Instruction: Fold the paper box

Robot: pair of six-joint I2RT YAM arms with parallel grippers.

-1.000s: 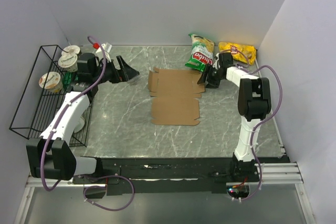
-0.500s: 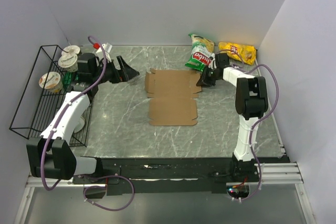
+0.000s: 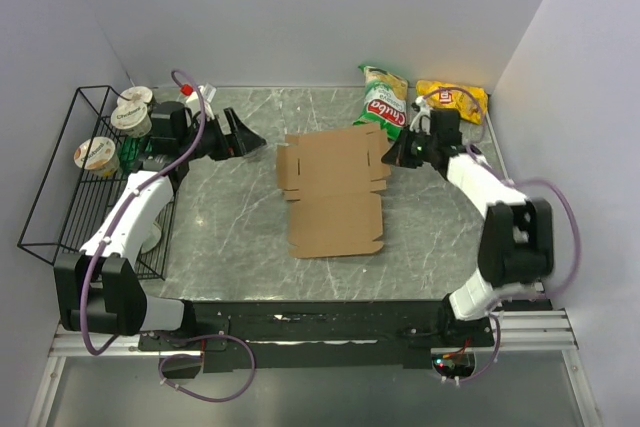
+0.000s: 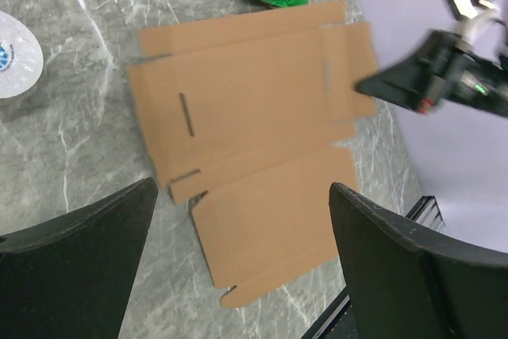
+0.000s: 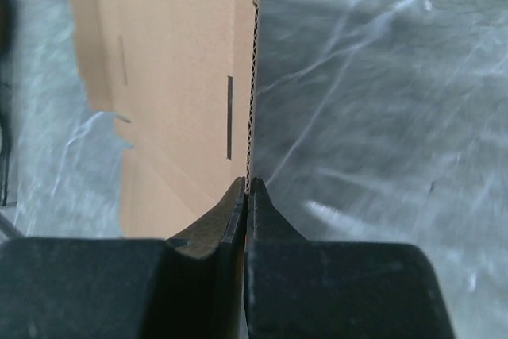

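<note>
- Held up unfolded at mid table point(image 3: 230, 237): the paper box point(image 3: 333, 192), a plain brown corrugated sheet with slits and notched tabs.
- My right gripper point(image 5: 247, 190) pinches its right edge, jaws closed tight.
- My left gripper point(image 3: 252, 137) gapes wide, empty, off its far-left corner.

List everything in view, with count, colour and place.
paper box: one, brown, held up unfolded at the table's centre
green snack bag: one, green, far edge, beyond the box
yellow snack bag: one, yellow, far right corner
wire basket: one, black, left edge
cups: three visible, pale with green print, in the basket
white round item: one, white, on the table left of the box
table: one, grey marbled
left end effector: one, black, open, left of the box
right end effector: one, black, shut on the box's right edge
</note>
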